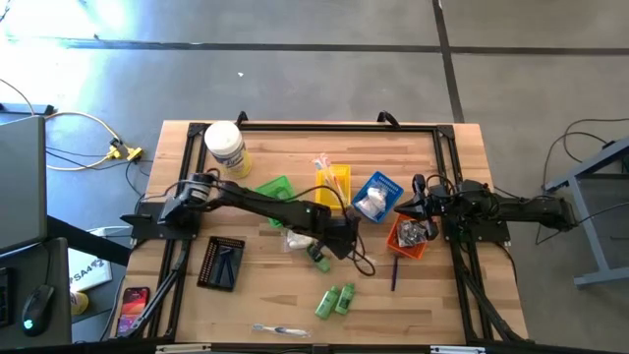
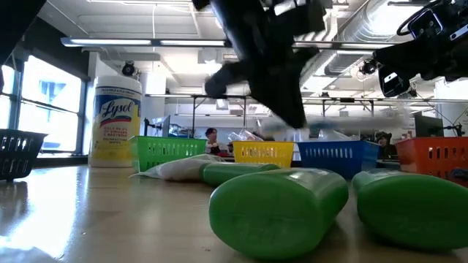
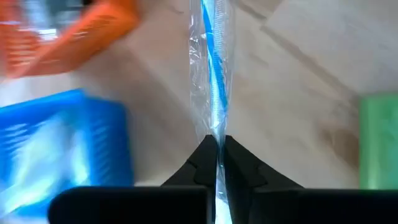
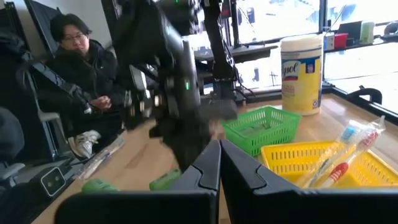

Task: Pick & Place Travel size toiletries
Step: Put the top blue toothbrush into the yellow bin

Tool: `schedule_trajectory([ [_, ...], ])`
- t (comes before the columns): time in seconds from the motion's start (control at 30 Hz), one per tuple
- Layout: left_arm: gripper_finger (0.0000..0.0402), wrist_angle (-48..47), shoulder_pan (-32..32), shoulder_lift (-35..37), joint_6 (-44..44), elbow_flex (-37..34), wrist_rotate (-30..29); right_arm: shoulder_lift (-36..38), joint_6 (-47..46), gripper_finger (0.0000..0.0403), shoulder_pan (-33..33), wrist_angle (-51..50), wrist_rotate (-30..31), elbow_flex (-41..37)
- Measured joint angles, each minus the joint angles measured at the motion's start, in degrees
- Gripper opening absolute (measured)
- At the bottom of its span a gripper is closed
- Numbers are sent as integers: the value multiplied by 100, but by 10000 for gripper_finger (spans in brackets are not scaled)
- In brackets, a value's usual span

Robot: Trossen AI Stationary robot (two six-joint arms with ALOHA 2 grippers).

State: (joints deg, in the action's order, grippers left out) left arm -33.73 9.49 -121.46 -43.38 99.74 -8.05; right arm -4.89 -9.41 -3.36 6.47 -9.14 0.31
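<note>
Green tubes nearest on wooden table, left tool pinching wrapped toothbrush, right tool closed, seated person behind

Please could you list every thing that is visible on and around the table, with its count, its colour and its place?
wipes jar: one, white with yellow label, far left corner of table
green tray: one, behind the left arm
yellow tray: one, mid table, wrapped items inside
blue tray: one, right of yellow tray, white packets inside
orange tray: one, under the right gripper
black tray: one, near left side
green tubes: about three, near middle
wrapped toothbrush: one, clear wrap with blue, in the left gripper
person: one, dark clothes, seated beyond the table
left gripper: shut on the toothbrush, mid table
right gripper: shut, empty, above the orange tray
</note>
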Motion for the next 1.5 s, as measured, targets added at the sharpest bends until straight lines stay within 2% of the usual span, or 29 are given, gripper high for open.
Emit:
schedule_trajectory([
  [0.13, 3, -493, 67, 494, -110, 3, -858, -4, 0, 2, 0, 25, 0, 1],
  [0.33, 3, -1155, -65, 1108, -559, 11, -2730, -5, 0, 2, 0, 64, 1, -1],
  [0.5, 3, -1616, -579, 1257, -1000, 13, -3541, -49, -1, 2, -1, 150, 0, 0],
  [0.57, 3, -1851, -833, 1258, -1098, -15, -3616, -69, -2, 2, -1, 147, 1, 1],
  [0.8, 3, -1809, -1443, 1214, -1626, -413, -3393, -70, -2, 2, -1, 145, 1, 0],
  [1.1, 3, -947, -1385, 1219, -2809, -1073, -3126, -70, 13, 2, -2, 145, 19, -1],
  [1.23, 3, -424, -1398, 1219, -2972, -1256, -3027, -70, 20, 2, -2, 145, 19, 1],
  [1.5, 3, -178, -1398, 1127, -3276, -1421, -2844, -70, 20, 2, -1, 147, 21, 0],
])
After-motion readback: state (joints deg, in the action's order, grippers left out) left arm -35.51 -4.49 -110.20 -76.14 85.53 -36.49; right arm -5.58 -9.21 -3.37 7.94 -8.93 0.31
